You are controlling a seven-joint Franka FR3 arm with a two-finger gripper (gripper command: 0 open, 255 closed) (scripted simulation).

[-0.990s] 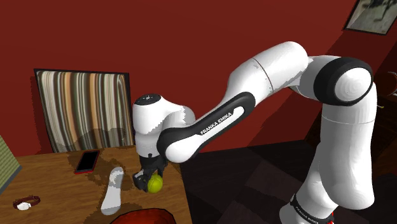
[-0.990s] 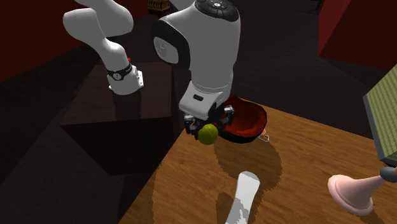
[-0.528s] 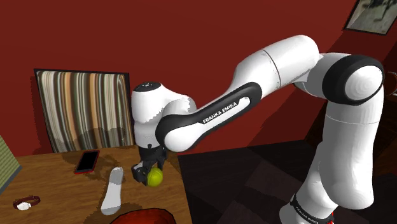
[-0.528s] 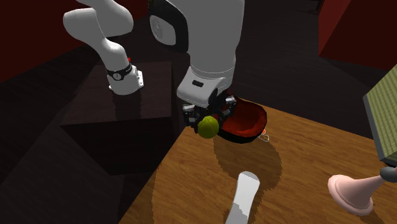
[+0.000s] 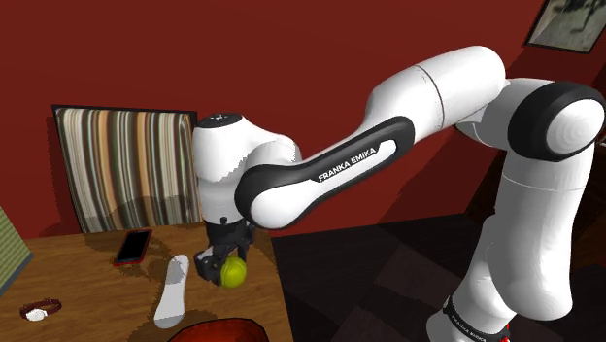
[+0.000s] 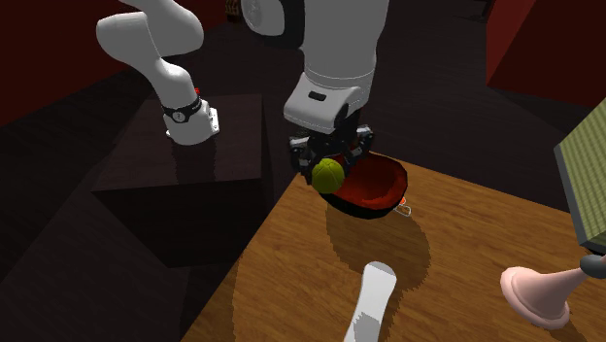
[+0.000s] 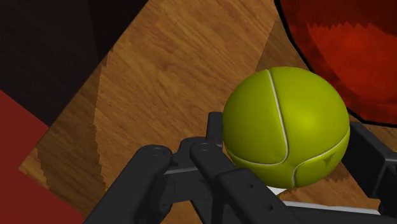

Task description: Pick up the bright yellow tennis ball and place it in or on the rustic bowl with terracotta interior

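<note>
Bare wooden tabletop (image 6: 456,233) borders the red-lined bowl (image 6: 381,182), its mouth open upward; a white insole (image 6: 372,291) and pink flared object (image 6: 534,291) lie well apart from it

"FRANKA EMIKA" in white letters, on the arm's black forearm band (image 5: 335,173)

We see a brown wooden table (image 5: 87,282) bearing a white, flat, insole-shaped piece (image 5: 172,290). Just beyond that piece, toward the shoulder view's left, lies a dark flat phone with a red rim (image 5: 132,247), and farther back stands a striped fabric panel in a dark frame (image 5: 126,165). Well left of the piece in that view sits a small brown-and-white band (image 5: 37,311). In the second exterior view a pink flared object (image 6: 537,291) stands to its right.
</note>
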